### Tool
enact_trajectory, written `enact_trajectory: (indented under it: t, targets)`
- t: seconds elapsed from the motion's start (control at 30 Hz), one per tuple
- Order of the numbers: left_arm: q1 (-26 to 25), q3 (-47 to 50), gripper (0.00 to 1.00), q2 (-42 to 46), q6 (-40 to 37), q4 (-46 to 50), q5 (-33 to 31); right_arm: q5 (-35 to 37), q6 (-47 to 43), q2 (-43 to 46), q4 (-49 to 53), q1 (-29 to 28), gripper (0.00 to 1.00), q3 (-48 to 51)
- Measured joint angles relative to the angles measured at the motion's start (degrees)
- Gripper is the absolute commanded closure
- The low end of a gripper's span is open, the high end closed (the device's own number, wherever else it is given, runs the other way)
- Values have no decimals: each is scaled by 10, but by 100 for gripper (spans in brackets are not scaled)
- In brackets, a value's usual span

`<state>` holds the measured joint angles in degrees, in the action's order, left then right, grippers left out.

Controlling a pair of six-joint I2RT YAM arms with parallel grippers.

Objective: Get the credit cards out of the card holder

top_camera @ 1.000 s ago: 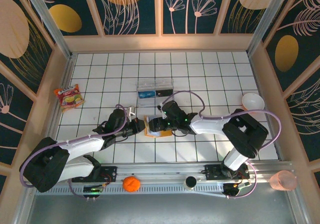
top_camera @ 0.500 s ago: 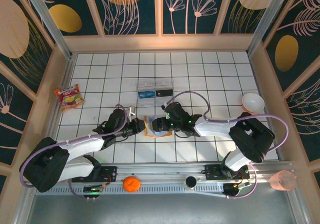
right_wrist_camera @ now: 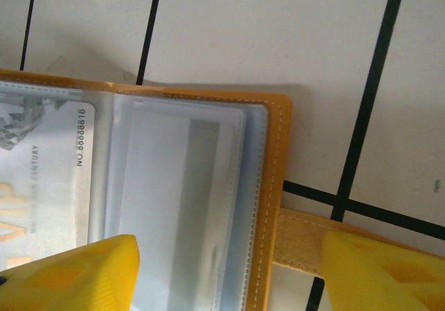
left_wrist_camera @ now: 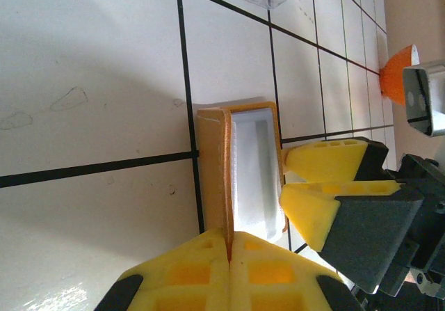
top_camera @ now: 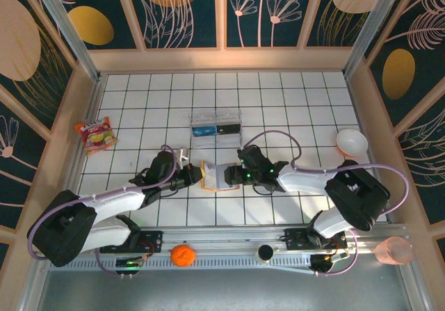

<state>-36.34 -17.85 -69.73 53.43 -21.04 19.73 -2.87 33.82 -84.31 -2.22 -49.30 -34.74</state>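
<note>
The orange card holder lies open on the white tiled table. My left gripper is shut on its raised left cover, which stands on edge between the yellow fingers. My right gripper is open over the holder's right half; its yellow fingertips straddle a clear inner pocket and the strap tab, holding nothing. A grey credit card printed "VIP" sits inside the neighbouring clear pocket. I cannot tell whether the right pocket holds a card.
A clear plastic box stands just behind the holder. A noodle packet lies at the far left and a white bowl at the right. An orange fruit and a pink cup sit by the near rail.
My right gripper has drawn back to the right, uncovering more of the open holder. The left gripper has stayed shut on the cover.
</note>
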Motion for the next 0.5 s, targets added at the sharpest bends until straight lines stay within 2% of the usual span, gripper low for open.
enact_trajectory:
  t: [0.17,0.27,0.5]
  targets:
    - [0,0,100,-6,-4,-2,0,20,7,44,19,20,32,15]
    - [0,0,100,-10,-7,-3,0,24,4,84,25,35,37,20]
    - [0,0,100,-22,-9,-6,-2,-33,-14,77,3,39,40,18]
